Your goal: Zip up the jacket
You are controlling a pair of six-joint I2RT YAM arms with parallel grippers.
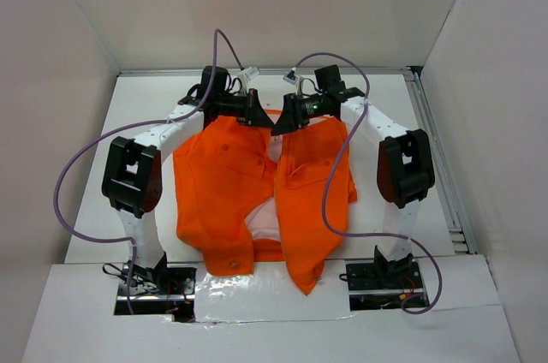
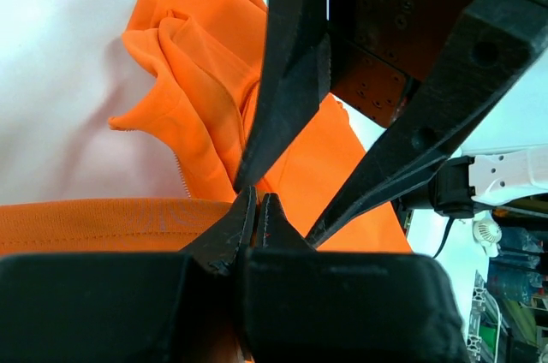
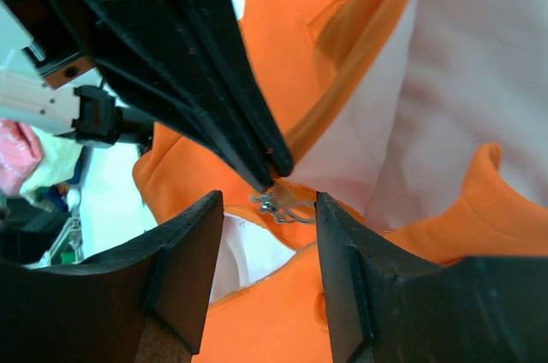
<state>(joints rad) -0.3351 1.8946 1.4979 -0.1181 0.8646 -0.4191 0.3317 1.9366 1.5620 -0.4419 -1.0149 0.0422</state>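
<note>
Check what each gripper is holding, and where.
The left gripper pinches the front edge of the jacket beside the zipper slider. The right gripper holds nothing; its open jaws straddle the slider.

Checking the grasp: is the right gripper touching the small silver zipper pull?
Cannot tell. Right wrist view: the small silver zipper pull lies inside the open right gripper, its loop reaching one finger's edge.
</note>
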